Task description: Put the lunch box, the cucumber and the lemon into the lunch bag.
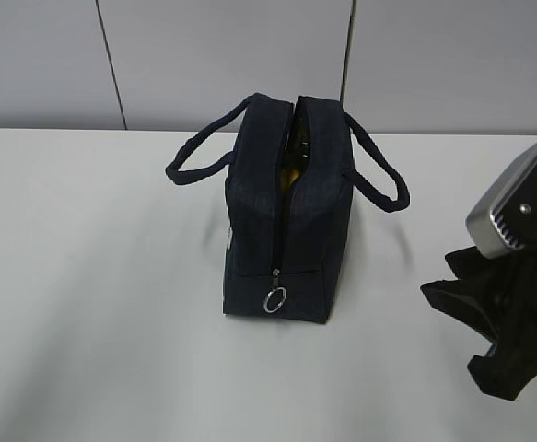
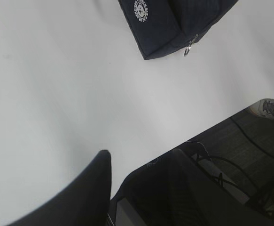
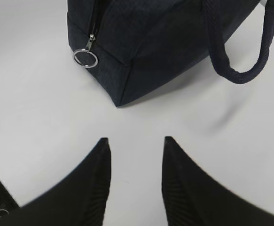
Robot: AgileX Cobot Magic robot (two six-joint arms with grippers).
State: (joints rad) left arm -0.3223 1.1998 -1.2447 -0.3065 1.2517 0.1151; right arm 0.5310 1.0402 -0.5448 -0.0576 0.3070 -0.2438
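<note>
I am viewing the lunch bag (image 1: pixel 286 212) standing upright near the middle of the white table (image 1: pixel 93 304), its zipper opened along the top and its ring pull (image 1: pixel 274 300) hanging at the near end. Through the opening I am seeing a yellowish shape; I am judging it to be the lemon (image 1: pixel 292 166), but the view is too dark to confirm. The lunch box and the cucumber are not showing anywhere on the table, so I am judging that they are already inside and the loading is close to complete.

The right gripper (image 3: pixel 136 143) is sitting just in front of the bag's near corner, its fingers apart and holding nothing. The left gripper (image 2: pixel 97 169) is well apart from the bag and over the table edge, and it is partly open.

For the step in hand, I am advising a check that nothing protrudes above the zipper line, while keeping both grippers clear of the two looped handles (image 1: pixel 379 180).

A round white logo (image 2: pixel 142 10) is showing on the bag's side in the left wrist view; its ring of lettering is too small to read.
</note>
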